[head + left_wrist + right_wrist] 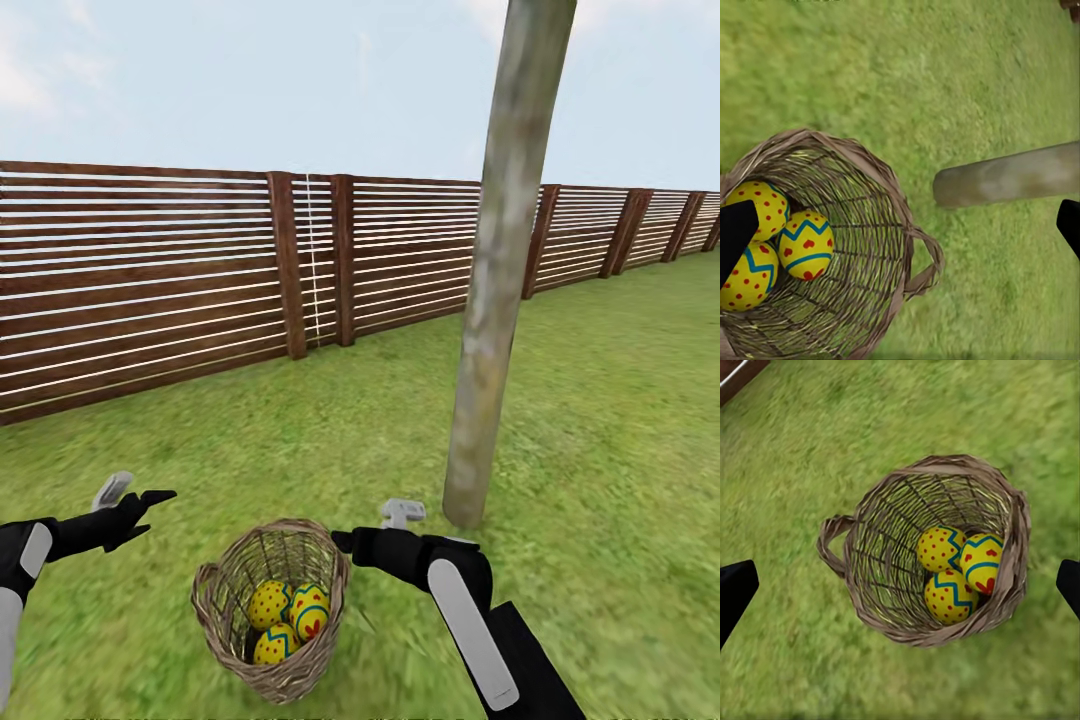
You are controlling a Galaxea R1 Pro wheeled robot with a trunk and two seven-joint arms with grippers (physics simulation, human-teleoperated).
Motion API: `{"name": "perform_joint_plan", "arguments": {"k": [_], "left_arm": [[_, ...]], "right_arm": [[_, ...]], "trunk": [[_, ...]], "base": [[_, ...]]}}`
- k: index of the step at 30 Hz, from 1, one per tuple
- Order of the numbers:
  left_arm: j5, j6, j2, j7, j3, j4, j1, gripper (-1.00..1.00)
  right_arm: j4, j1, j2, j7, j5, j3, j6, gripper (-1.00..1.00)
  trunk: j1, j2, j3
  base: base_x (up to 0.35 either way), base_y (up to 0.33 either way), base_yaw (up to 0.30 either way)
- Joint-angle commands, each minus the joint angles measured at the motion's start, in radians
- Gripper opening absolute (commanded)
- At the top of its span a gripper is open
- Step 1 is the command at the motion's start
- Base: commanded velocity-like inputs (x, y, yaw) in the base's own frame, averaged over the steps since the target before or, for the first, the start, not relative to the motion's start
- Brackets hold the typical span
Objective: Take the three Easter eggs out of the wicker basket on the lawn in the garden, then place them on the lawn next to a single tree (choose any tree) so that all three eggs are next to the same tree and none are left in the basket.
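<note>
We have all three Easter eggs (288, 618) left in the wicker basket (215, 600) beside the tree (490, 330), both grippers spread and empty.

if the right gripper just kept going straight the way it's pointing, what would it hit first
Probably the wicker basket: the right wrist view looks along the open right gripper into its mouth, so it would likely meet the three Easter eggs inside. Depth is unclear.

yellow eggs (952, 568) with red dots, blue zigzags; brown wicker basket (870, 577); green lawn (600, 400).
</note>
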Motion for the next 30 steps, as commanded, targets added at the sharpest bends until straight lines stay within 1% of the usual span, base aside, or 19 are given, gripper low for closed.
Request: {"name": "perform_joint_plan", "arguments": {"k": [1,7,30], "left_arm": [[-0.003,0.007,0.000,-0.003,0.005,0.000,-0.001,1.00],[-0.003,0.004,0.000,-0.002,0.007,0.000,-0.001,1.00],[-0.002,0.003,0.001,0.000,0.007,0.000,-0.001,1.00]], "right_arm": [[-0.001,-0.001,0.000,-0.010,-0.010,0.000,0.002,1.00],[-0.001,-0.001,0.001,-0.010,-0.010,0.002,0.002,1.00],[-0.001,-0.001,0.002,-0.010,-0.011,0.003,0.005,1.00]], "trunk": [[0.000,-0.001,-0.001],[0.000,-0.001,-0.004],[0.000,-0.001,-0.022]], "base": [[-0.082,0.124,0.041],[-0.033,0.084,0.183],[-0.001,0.002,0.240]]}}
